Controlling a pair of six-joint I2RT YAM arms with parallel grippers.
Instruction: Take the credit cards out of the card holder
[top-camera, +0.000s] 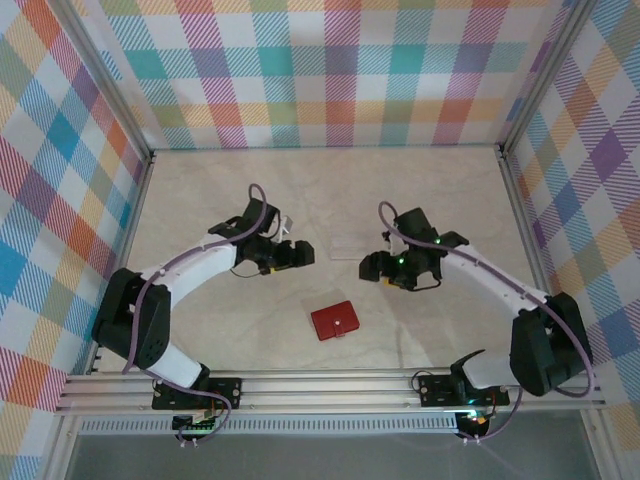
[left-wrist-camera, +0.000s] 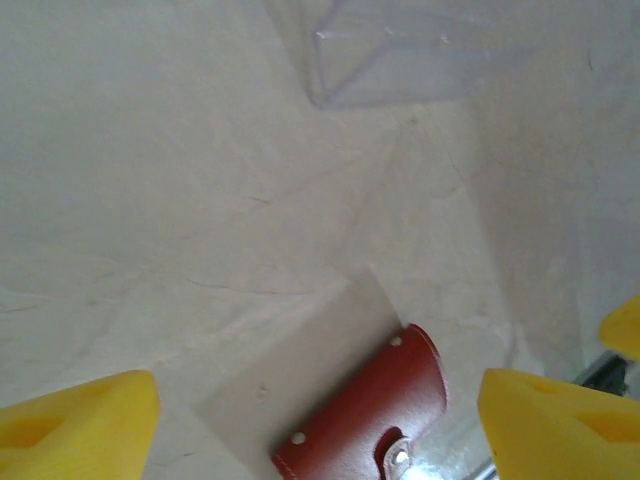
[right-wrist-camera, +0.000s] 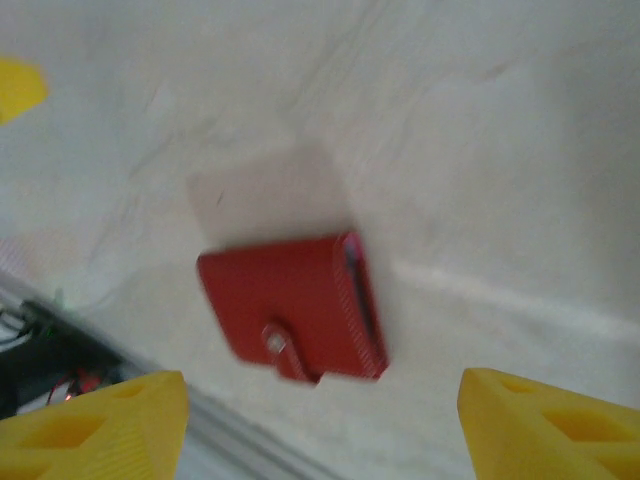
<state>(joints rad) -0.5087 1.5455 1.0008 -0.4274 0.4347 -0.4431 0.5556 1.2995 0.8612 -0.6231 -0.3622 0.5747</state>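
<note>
The red card holder (top-camera: 334, 320) lies flat on the table, closed, with its snap tab fastened (left-wrist-camera: 398, 456). It sits low in the left wrist view (left-wrist-camera: 365, 415) and in the middle of the right wrist view (right-wrist-camera: 285, 300), where a thin grey-pink edge shows in its open side. The credit cards themselves are hidden. My left gripper (top-camera: 303, 255) hangs above and behind the holder, open and holding nothing (left-wrist-camera: 315, 400). Facing it, my right gripper (top-camera: 371, 267) also hovers behind the holder, open and with nothing in it (right-wrist-camera: 325, 400).
A faint clear plastic rectangle (left-wrist-camera: 290, 355) lies against the holder's far-left side (top-camera: 312, 300). Another clear plastic piece (top-camera: 350, 245) rests farther back between the grippers (left-wrist-camera: 400, 60). An aluminium rail (top-camera: 330, 390) runs along the near edge. Checked walls enclose the table.
</note>
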